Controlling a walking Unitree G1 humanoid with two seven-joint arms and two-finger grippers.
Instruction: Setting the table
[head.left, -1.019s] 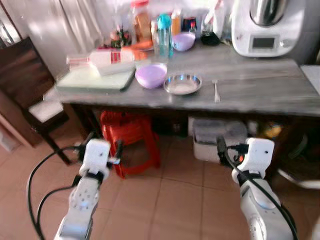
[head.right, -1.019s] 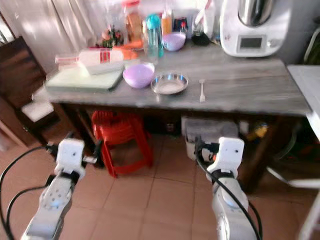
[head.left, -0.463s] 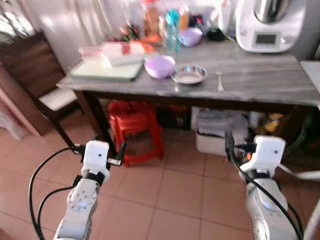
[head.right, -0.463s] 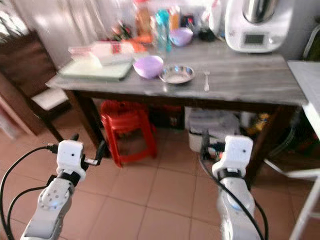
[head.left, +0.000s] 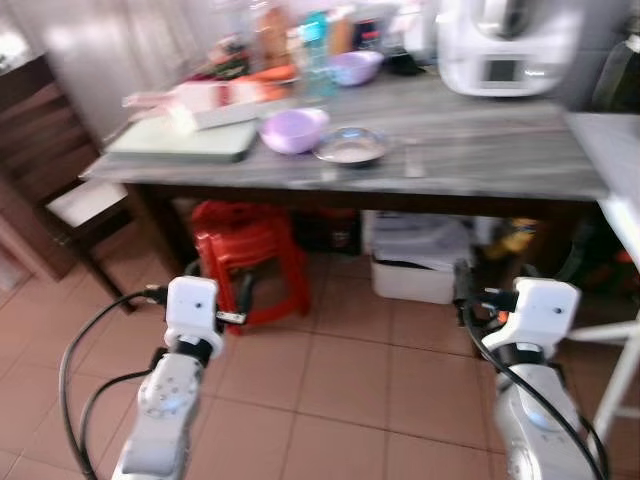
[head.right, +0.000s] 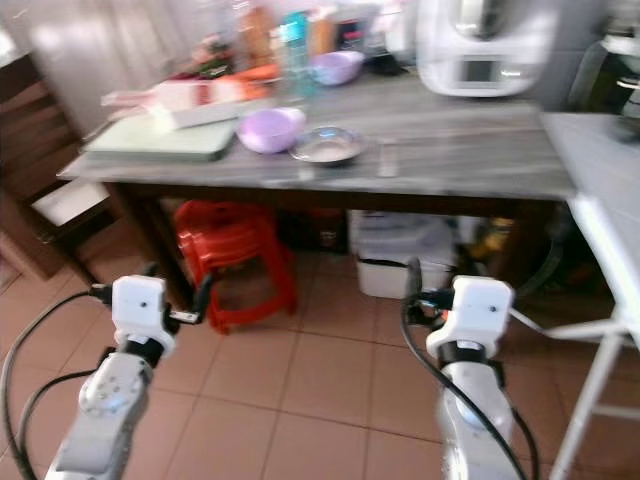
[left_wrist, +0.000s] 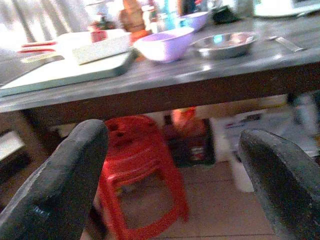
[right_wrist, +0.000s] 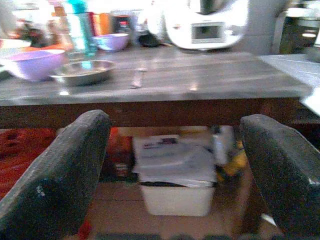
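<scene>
Left eye view shows the robot well back from the long grey table (head.left: 480, 150), its left gripper (head.left: 215, 295) and right gripper (head.left: 470, 290) wide open and empty, so next it should step closer to the shiny metal bowl (head.left: 350, 148).

The head views are soft with motion blur. At the back of the grey wood-grain counter (head.left: 480, 150), the cluster of bottles and jars (head.left: 290, 30) smears together and is cut by the top edge, so labels and contents cannot be read. The white kitchen appliance (head.left: 495, 45) loses its upper part to that edge too. A small pale utensil (head.right: 388, 157) beside the round steel dish (head.right: 326, 146) is too blurred to identify there. Under the counter, the red plastic stool (head.left: 240, 250) is partly hidden behind the dark apron and leg.
</scene>
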